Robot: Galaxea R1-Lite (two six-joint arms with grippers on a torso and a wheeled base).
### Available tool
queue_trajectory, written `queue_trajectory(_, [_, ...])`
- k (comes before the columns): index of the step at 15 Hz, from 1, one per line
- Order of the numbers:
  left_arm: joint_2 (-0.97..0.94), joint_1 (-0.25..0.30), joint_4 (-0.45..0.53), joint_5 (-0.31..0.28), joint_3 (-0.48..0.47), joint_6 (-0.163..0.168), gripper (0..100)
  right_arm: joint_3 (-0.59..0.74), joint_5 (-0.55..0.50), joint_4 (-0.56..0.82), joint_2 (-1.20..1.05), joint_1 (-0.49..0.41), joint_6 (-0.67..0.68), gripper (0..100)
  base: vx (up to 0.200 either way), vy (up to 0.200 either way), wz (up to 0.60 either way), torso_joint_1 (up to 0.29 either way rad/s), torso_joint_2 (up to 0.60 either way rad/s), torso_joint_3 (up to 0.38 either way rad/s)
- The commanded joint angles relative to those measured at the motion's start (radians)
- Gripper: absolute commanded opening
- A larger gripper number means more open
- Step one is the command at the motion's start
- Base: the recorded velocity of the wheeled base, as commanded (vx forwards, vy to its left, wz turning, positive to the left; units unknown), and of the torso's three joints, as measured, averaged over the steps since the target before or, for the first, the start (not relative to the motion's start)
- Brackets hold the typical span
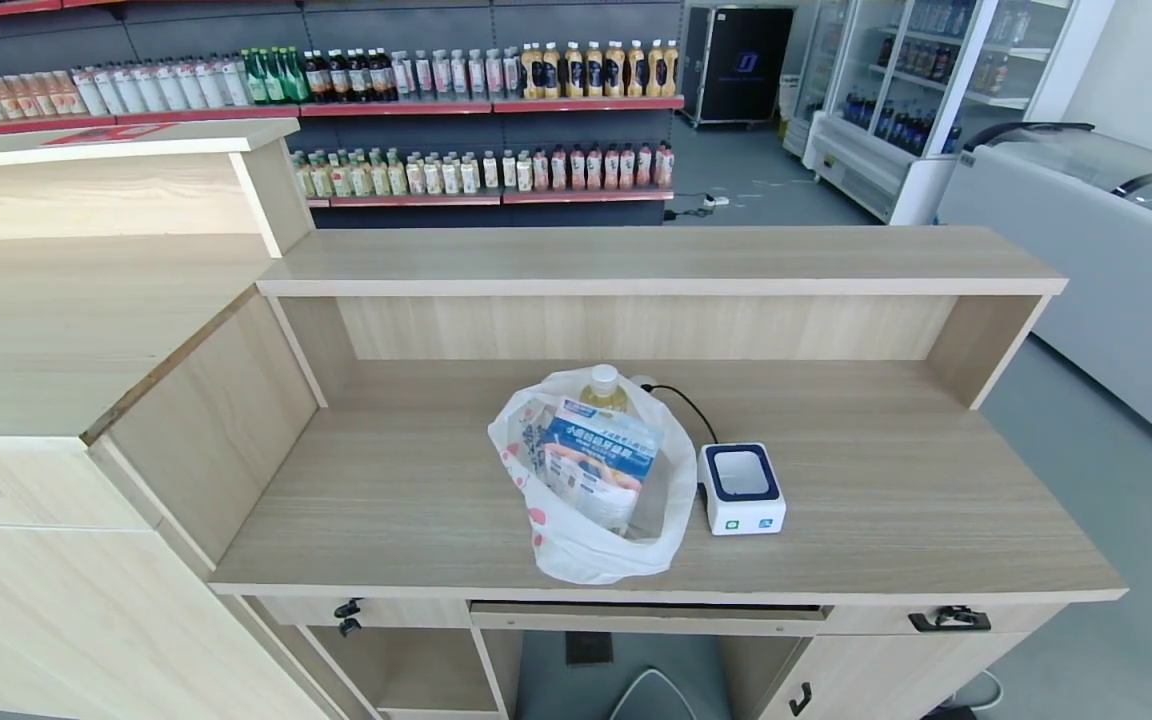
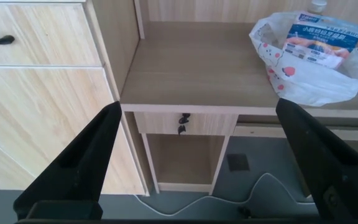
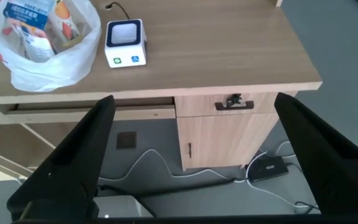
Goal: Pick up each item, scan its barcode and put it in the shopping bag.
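Head view: shopping bag (image 1: 586,555) near counter (image 1: 936,500) front edge, scanner (image 1: 742,487) just beside

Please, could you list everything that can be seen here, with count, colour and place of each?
shopping bag: one, white with red spots, middle of the counter
package: one, blue and white, inside the bag
bottle: one, yellowish with pale cap, in the bag behind the package
scanner: one, white with dark frame, beside the bag on its right
cable: one, black, from the scanner to the counter's back
counter: one, light wood
shelf bottles: many, mixed colours, two rows behind
fridge: one, white, glass doors, far right
chest freezer: one, white, right
left gripper: black, open, empty, before the counter
right gripper: black, open, empty, before the counter
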Motion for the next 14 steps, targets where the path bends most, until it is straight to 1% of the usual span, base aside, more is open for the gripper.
queue_trajectory(1, [0.000, 0.000, 0.000, 0.000, 0.000, 0.001, 100, 0.001, -0.001, 0.001, -0.089, 0.030, 0.008, 100, 0.000, 0.000, 0.00, 0.000, 0.00, 0.000])
queue_trajectory(14, [0.000, 0.000, 0.000, 0.000, 0.000, 0.001, 100, 0.001, -0.001, 0.007, -0.089, 0.030, 0.009, 100, 0.000, 0.000, 0.00, 0.000, 0.00, 0.000])
